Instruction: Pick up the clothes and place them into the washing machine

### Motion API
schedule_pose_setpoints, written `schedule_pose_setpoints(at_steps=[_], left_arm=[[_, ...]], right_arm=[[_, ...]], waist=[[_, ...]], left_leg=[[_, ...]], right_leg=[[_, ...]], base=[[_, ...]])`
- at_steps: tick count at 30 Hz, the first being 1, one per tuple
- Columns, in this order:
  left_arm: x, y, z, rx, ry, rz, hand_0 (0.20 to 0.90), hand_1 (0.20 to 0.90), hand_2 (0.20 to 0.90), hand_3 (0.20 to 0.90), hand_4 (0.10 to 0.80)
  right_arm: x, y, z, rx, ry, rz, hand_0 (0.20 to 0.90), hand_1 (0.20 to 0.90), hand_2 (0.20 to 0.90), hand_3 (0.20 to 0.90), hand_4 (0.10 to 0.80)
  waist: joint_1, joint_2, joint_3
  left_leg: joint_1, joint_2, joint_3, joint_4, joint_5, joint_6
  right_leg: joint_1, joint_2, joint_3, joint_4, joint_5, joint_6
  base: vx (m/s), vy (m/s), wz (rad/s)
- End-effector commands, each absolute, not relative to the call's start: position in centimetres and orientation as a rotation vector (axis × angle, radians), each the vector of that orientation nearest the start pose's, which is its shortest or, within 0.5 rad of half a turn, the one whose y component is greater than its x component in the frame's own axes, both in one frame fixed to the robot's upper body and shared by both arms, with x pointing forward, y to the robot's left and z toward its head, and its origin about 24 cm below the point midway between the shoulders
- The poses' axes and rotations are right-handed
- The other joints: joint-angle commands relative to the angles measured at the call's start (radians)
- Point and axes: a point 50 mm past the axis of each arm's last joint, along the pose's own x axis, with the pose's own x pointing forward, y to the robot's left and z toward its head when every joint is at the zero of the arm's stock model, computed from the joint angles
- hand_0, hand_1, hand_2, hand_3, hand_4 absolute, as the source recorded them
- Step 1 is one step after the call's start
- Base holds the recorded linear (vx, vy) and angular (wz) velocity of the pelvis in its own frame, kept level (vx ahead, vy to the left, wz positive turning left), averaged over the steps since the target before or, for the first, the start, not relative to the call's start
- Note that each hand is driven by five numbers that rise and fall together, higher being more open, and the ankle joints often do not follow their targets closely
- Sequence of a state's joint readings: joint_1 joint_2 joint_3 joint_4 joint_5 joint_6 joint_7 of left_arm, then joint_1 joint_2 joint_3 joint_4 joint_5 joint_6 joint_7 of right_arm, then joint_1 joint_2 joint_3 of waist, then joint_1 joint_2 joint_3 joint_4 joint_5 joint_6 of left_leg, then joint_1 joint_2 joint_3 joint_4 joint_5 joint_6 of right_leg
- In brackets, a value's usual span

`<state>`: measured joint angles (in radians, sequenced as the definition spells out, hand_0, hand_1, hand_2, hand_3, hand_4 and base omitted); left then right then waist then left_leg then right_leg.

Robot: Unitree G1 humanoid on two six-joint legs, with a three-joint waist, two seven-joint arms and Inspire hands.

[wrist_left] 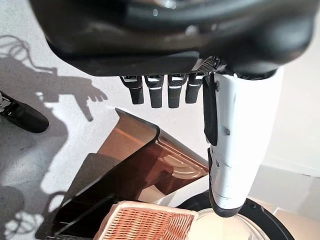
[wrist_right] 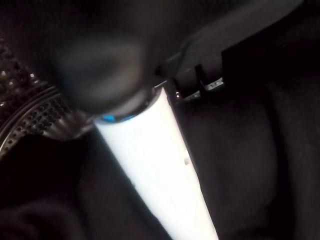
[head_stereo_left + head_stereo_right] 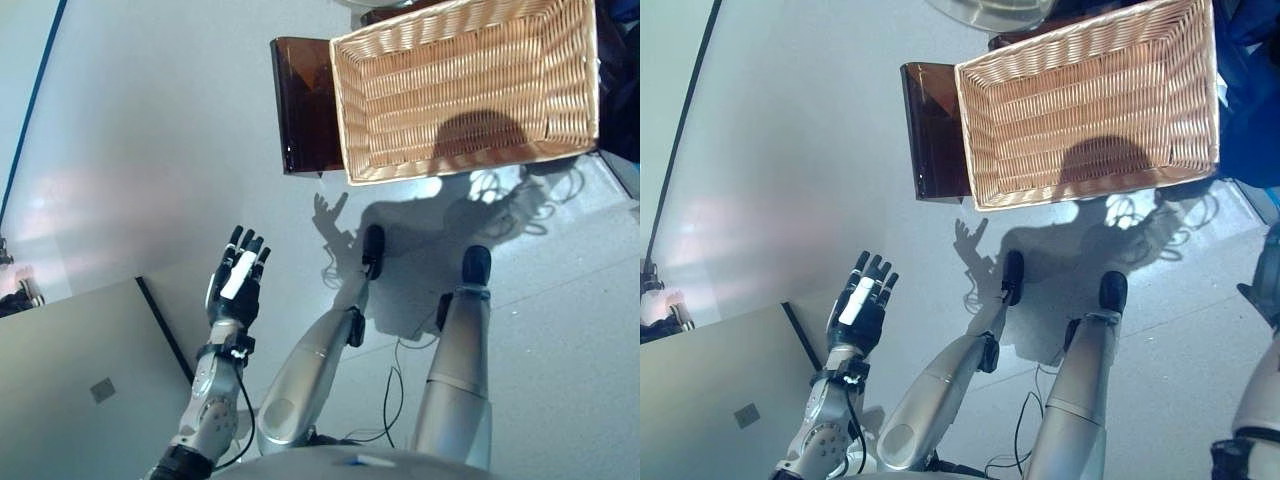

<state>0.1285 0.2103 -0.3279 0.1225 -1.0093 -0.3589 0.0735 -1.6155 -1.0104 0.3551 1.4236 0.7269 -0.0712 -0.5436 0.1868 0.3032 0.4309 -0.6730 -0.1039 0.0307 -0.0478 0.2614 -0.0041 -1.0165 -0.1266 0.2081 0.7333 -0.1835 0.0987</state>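
Beside the wicker basket stands a brown plastic bin.

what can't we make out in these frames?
- Right hand: right wrist view shows only its white thumb cover against dark cloth and a perforated drum; fingers hidden, grip unclear.
- Right hand: cut off by both eye views' edges.
- Wicker basket: looks empty; far rim cut off by the top edge.
- Left hand: open, empty.

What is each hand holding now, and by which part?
The left hand is open, holding nothing. The right hand is among dark cloth; any hold cannot be told.
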Motion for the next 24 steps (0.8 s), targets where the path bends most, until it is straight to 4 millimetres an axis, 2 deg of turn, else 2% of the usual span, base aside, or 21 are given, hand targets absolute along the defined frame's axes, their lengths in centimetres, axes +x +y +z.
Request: schedule_pose_setpoints(at_steps=[1, 8, 10, 15, 17, 18, 19, 23, 24], left_arm=[[22.1, 17.9, 2.1, -0.750, -0.089, 0.142, 0.900, 0.900, 0.900, 0.900, 0.800], [22.0, 18.2, 2.1, -0.747, -0.092, 0.154, 0.900, 0.900, 0.900, 0.900, 0.800], [21.9, 18.4, 2.2, -0.741, -0.097, 0.153, 0.900, 0.900, 0.900, 0.900, 0.800], [22.0, 18.5, 2.4, -0.736, -0.114, 0.155, 0.900, 0.900, 0.900, 0.900, 0.800], [22.0, 18.7, 2.4, -0.733, -0.122, 0.157, 0.900, 0.900, 0.900, 0.900, 0.800], [22.0, 18.7, 2.4, -0.733, -0.126, 0.155, 0.900, 0.900, 0.900, 0.900, 0.800], [22.0, 18.7, 2.4, -0.733, -0.125, 0.155, 0.900, 0.900, 0.900, 0.900, 0.800], [22.1, 18.6, 2.4, -0.743, -0.134, 0.155, 0.900, 0.900, 0.900, 0.900, 0.800], [22.1, 18.6, 2.4, -0.743, -0.133, 0.155, 0.900, 0.900, 0.900, 0.900, 0.800]], right_arm=[[24.1, -41.9, 44.7, 0.005, -0.741, -1.271, 0.900, 0.900, 0.900, 0.900, 0.800], [24.8, -41.6, 44.4, -0.099, -0.692, -1.296, 0.900, 0.900, 0.900, 0.900, 0.800], [25.2, -41.4, 44.1, -0.199, -0.652, -1.324, 0.900, 0.900, 0.900, 0.900, 0.800], [26.2, -40.7, 43.5, -0.313, -0.645, -1.323, 0.900, 0.900, 0.900, 0.900, 0.800], [26.7, -40.6, 43.0, -0.409, -0.613, -1.335, 0.900, 0.900, 0.900, 0.900, 0.800], [27.2, -40.1, 42.8, -0.521, -0.600, -1.333, 0.900, 0.900, 0.900, 0.900, 0.800], [27.3, -40.1, 42.8, -0.522, -0.599, -1.333, 0.900, 0.900, 0.900, 0.900, 0.800], [28.3, -39.6, 41.8, -0.736, -0.528, -1.336, 0.900, 0.900, 0.900, 0.900, 0.800], [28.3, -39.6, 41.8, -0.737, -0.527, -1.336, 0.900, 0.900, 0.900, 0.900, 0.800]], waist=[[-0.042, 0.094, 0.038], [-0.037, 0.088, 0.035], [-0.038, 0.085, 0.034], [-0.029, 0.087, 0.032], [-0.023, 0.085, 0.027], [-0.020, 0.086, 0.025], [-0.019, 0.086, 0.024], [-0.007, 0.085, 0.017], [-0.011, 0.084, 0.019]], left_leg=[[0.026, 0.022, 0.062, 0.015, -0.047, -0.100], [0.030, 0.025, 0.062, 0.012, -0.043, -0.098], [0.034, 0.021, 0.061, 0.011, -0.046, -0.097], [0.029, 0.025, 0.059, 0.013, -0.039, -0.096], [0.030, 0.024, 0.060, 0.012, -0.038, -0.094], [0.028, 0.024, 0.060, 0.013, -0.038, -0.093], [0.028, 0.024, 0.060, 0.013, -0.038, -0.093], [0.026, 0.021, 0.062, 0.012, -0.037, -0.091], [0.031, 0.017, 0.060, 0.011, -0.040, -0.090]], right_leg=[[0.127, 0.070, -0.055, -0.108, -0.012, -0.066], [0.133, 0.077, -0.058, -0.126, 0.004, -0.064], [0.137, 0.075, -0.060, -0.124, -0.001, -0.064], [0.137, 0.079, -0.063, -0.133, 0.012, -0.064], [0.140, 0.080, -0.063, -0.139, 0.016, -0.063], [0.139, 0.080, -0.061, -0.142, 0.019, -0.063], [0.139, 0.080, -0.061, -0.142, 0.020, -0.062], [0.138, 0.082, -0.059, -0.155, 0.033, -0.059], [0.142, 0.077, -0.060, -0.150, 0.025, -0.059]], base=[[0.000, 0.000, 0.00], [-0.019, 0.009, -0.01], [0.000, 0.000, 0.00], [-0.007, 0.004, 0.00], [-0.029, 0.035, 0.00], [-0.034, 0.035, -0.01], [-0.005, 0.035, -0.02], [-0.017, 0.042, -0.03], [-0.031, 0.063, -0.05]])
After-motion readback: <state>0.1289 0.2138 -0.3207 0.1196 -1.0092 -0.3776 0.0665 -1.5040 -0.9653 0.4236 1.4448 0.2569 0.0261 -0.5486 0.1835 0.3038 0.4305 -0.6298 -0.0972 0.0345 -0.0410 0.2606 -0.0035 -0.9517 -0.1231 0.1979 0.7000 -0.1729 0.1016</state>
